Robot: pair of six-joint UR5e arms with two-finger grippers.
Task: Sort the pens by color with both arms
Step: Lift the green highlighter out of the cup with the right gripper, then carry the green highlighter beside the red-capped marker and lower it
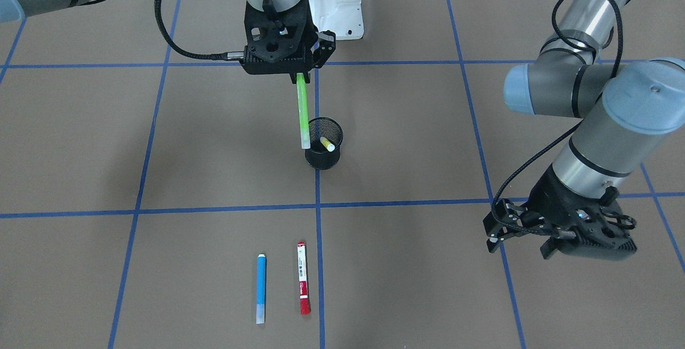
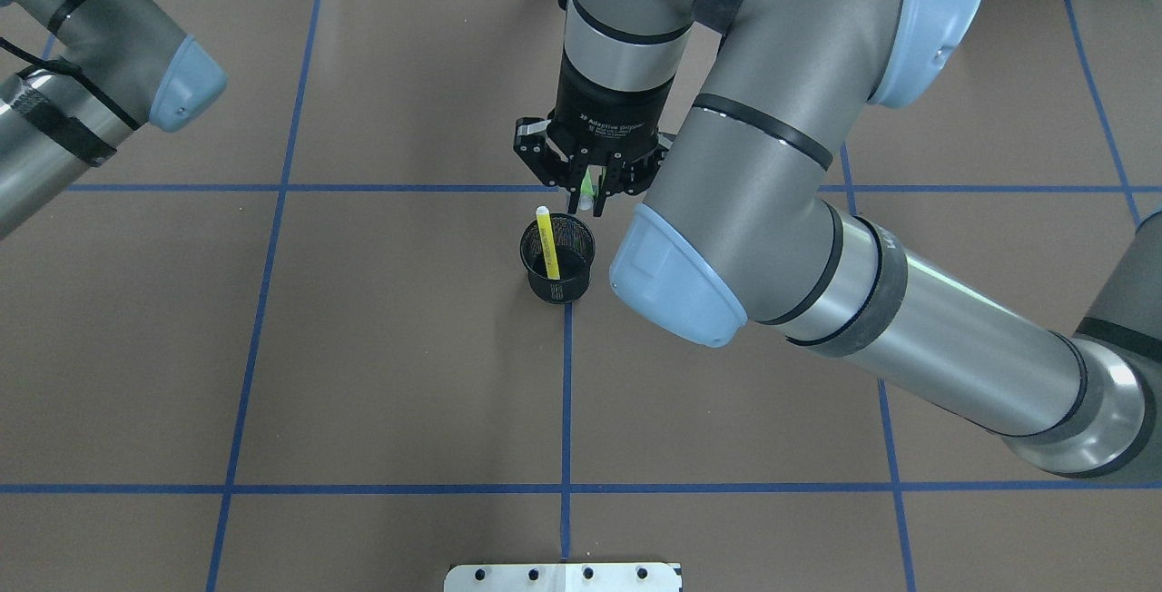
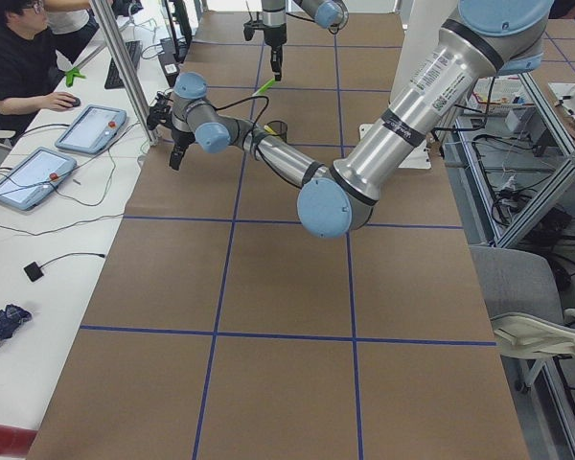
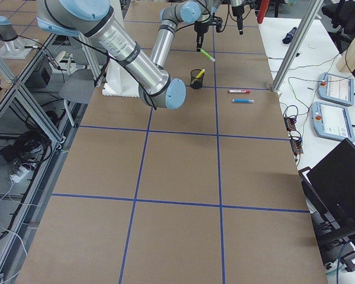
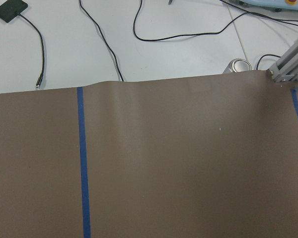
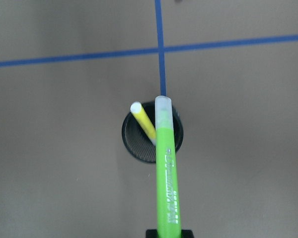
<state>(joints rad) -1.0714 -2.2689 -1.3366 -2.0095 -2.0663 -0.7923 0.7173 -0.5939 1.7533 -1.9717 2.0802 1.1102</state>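
Observation:
My right gripper (image 1: 299,75) is shut on the upper end of the green pen (image 1: 303,113), which hangs tilted with its pale tip in the air above the black mesh cup (image 1: 336,159). In the right wrist view the green pen (image 6: 168,183) points over the cup (image 6: 131,144). The yellow pen (image 1: 327,144) leans inside the cup. The blue pen (image 1: 261,288) and the white pen with red ends (image 1: 303,278) lie side by side on the mat, far from both grippers. My left gripper (image 1: 489,231) is open and empty, off to the side above bare mat.
The brown mat has a blue tape grid (image 1: 317,204). The white base pedestal (image 1: 342,12) stands behind the cup. The left wrist view shows the mat's edge (image 5: 154,82) and cables on a white table. An operator with tablets sits at the table's side (image 3: 19,67).

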